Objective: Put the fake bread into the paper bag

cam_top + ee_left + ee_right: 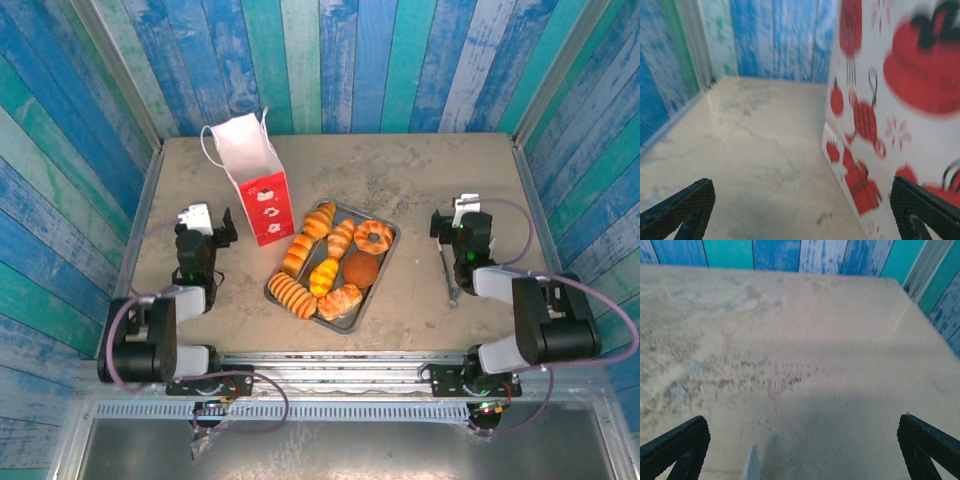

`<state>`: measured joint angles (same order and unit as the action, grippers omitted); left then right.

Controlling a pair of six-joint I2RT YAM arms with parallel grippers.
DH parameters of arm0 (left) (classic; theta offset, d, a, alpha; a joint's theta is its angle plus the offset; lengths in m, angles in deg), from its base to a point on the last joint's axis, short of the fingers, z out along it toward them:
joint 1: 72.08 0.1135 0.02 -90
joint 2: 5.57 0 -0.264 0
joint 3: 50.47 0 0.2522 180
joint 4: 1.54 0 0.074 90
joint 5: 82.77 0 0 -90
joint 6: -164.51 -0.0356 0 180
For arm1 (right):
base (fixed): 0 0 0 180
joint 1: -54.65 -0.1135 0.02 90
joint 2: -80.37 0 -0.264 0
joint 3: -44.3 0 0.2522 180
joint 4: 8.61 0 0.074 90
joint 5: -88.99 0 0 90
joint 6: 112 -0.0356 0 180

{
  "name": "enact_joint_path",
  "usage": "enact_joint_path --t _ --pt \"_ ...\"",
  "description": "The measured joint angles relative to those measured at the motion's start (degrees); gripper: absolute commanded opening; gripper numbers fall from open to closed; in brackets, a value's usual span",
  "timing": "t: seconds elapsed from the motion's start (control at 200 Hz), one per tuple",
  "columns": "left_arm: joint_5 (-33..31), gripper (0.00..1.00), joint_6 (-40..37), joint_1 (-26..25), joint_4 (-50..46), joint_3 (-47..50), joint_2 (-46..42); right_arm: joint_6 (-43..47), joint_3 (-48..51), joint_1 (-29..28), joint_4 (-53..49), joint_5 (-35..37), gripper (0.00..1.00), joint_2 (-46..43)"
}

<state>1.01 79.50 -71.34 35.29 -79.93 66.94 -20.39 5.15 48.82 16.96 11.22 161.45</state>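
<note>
Bright, even overhead light, soft shadows; the paper bag (895,115) blurs in the left wrist view.

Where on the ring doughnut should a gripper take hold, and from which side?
Likely from straight above with the open right gripper, the nearer one. The ring doughnut lies flat in the grey tray, far right corner, so one finger can drop into its hole and the other outside the band on its right, away from the croissant and the dark bun.
</note>
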Motion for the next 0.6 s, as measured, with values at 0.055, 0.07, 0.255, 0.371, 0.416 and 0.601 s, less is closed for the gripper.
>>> enact_joint_path --t 0.055,0.07,0.255,0.371,0.416,0.601 --pt "-1.9 0.94 2.1 0.0 -1.8 -0.5 -5.0 -0.3 -1.3 0.0 -2.7 -0.3 1.00 -3.8" --pt "-2.5 0.94 2.7 0.0 -2.6 -0.9 -6.3 -0.3 -1.6 0.0 -3.3 -0.3 1.00 -4.8" --pt "-11.1 0.94 16.3 0.0 -16.7 -7.8 -17.3 -5.7 -7.6 0.1 -15.6 -4.8 1.00 -17.1" --pt "-11.8 0.94 23.3 0.0 -26.3 -9.7 -21.4 -13.8 -12.4 0.1 -24.0 -12.0 1.00 -22.3" --pt "-11.4 0.94 25.8 0.0 -31.4 -10.4 -22.6 -17.9 -12.9 -0.1 -26.2 -16.0 1.00 -23.9" --pt "-8.3 0.94 30.5 0.0 -47.2 -10.8 -29.6 -30.6 -11.1 -3.5 -33.4 -26.7 0.95 -25.1"
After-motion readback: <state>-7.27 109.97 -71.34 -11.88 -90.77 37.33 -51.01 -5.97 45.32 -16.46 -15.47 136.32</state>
